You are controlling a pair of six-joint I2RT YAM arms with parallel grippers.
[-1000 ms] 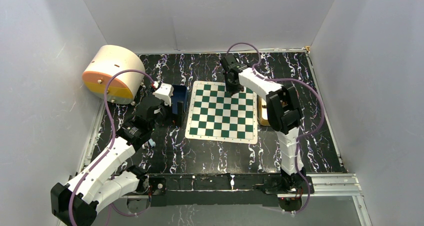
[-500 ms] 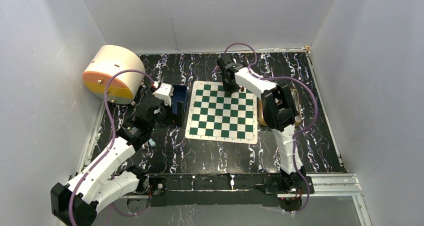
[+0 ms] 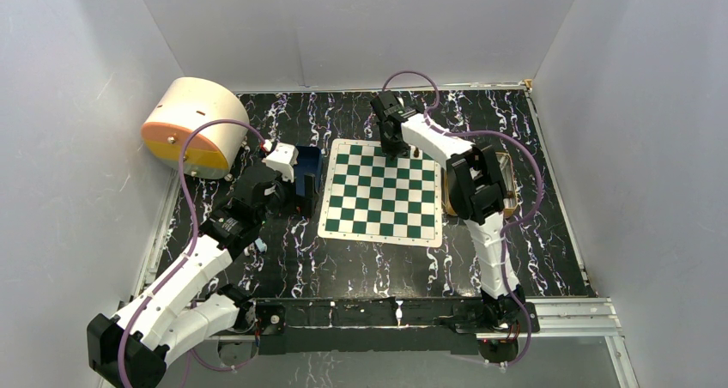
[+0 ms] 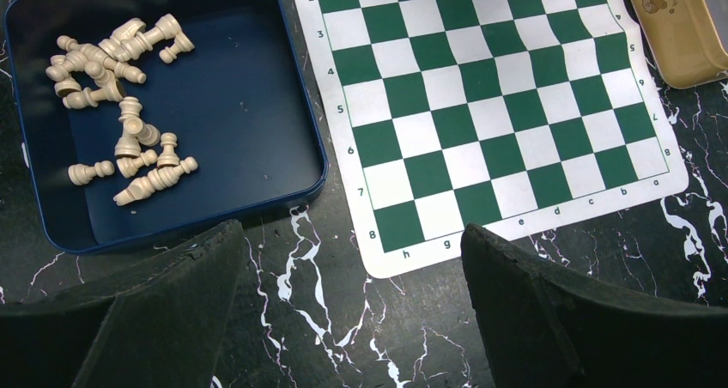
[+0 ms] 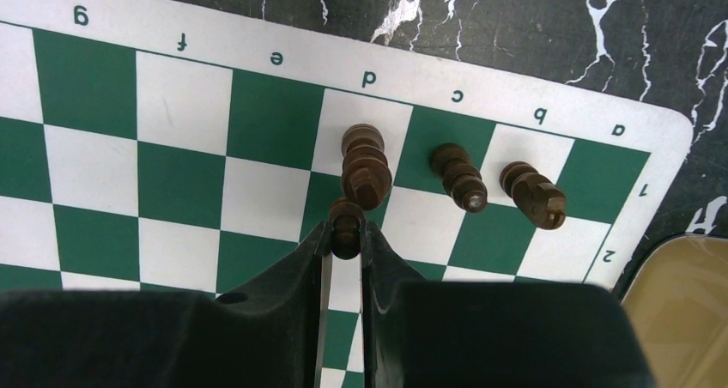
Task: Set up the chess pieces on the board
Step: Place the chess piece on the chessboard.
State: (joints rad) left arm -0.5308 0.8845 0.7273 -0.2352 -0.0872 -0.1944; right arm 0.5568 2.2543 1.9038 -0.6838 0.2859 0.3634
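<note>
Pinching a likely light, rigid, tippy chess piece point(image 5: 346, 215) by its head with right end effector point(image 5: 346, 232), held left end effector point(image 4: 352, 230) agape.

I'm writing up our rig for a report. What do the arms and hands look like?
Both the left arm and right arm have white links joined by black joints. A purple cable loops along each. The left hand and right hand are black, with matte wedge-shaped fingers. No sleeves show.
</note>
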